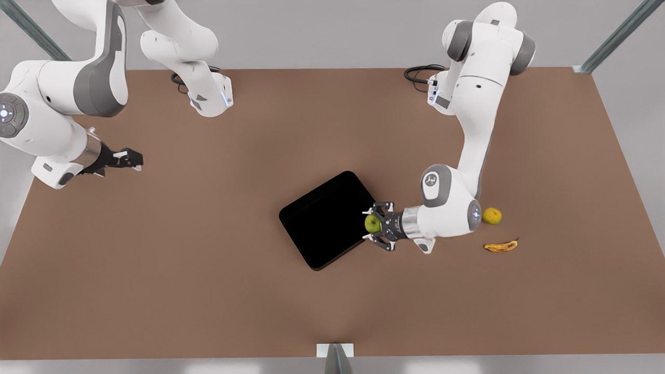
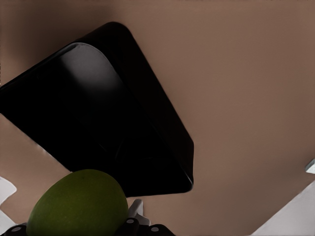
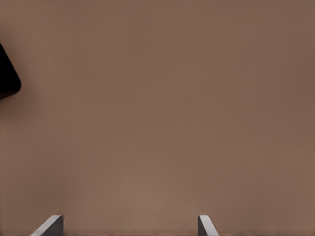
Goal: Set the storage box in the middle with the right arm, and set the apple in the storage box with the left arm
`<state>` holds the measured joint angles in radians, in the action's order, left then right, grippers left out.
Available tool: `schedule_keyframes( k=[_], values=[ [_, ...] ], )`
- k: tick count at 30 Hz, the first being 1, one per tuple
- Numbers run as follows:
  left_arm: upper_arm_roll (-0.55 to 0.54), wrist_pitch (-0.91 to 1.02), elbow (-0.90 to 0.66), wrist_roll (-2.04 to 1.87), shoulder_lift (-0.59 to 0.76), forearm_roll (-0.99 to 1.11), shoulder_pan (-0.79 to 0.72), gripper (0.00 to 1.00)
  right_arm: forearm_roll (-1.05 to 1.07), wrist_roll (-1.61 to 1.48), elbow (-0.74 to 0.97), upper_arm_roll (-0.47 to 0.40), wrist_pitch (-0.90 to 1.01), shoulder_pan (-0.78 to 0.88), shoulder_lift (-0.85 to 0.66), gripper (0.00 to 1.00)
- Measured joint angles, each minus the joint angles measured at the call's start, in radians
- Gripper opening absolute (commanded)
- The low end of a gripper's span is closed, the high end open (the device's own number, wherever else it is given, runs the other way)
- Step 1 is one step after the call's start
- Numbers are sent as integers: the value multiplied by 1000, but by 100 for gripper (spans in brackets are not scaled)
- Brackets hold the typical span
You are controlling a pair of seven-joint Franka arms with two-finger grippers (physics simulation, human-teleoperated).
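The storage box [image 1: 324,221] sits roughly mid-table [image 1: 208,259], turned at an angle so one corner points away from the front camera. It looks already placed, so box step prob. done; what's left is the apple.

Left claw [image 1: 375,224] is at the box's rim on the front view's right, closed around the apple [image 1: 372,223]. The fruit is pinched between the fingers w/ its green body sticking out toward the box. It's held off the table, just over the box's edge, i.e. carried high enough to clear the low wall. In the left wrist view the apple [image 2: 78,204] sits close under the camera w/ the storage box [image 2: 98,128] open beyond it, its interior bare. So the claw is lined up for a drop but, I'd judge, not yet far enough in: letting go here could land the fruit on the rim and let it roll off.

Right claw [image 1: 127,158] waits well away from the box, toward the front view's left, fingers a wide gap apart and holding nothing. The right wrist view has its two white tips [image 3: 49,226] spread over bare table, w/ one box corner [image 3: 7,73] at the edge. Parked out there it leaves the box free for the other arm.

Beyond the left arm from the box: a yellow-orange fruit [image 1: 492,216] and a banana [image 1: 501,245], both on the table, not part of the job.
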<state>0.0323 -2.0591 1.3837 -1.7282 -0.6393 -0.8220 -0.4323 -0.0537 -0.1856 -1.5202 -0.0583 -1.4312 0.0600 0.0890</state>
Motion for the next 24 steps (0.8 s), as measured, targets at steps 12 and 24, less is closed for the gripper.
schedule_keyframes(
  k=[12, 24],
  values=[
    [5, -138, -87, -264, -22, 416, -190, 100, 2, 0, -3, 0, 2, 1, 8, 100],
    [120, -17, -87, -262, 60, 103, -154, 100, 1, -3, -2, 0, 2, -2, 15, 100]
  ],
)
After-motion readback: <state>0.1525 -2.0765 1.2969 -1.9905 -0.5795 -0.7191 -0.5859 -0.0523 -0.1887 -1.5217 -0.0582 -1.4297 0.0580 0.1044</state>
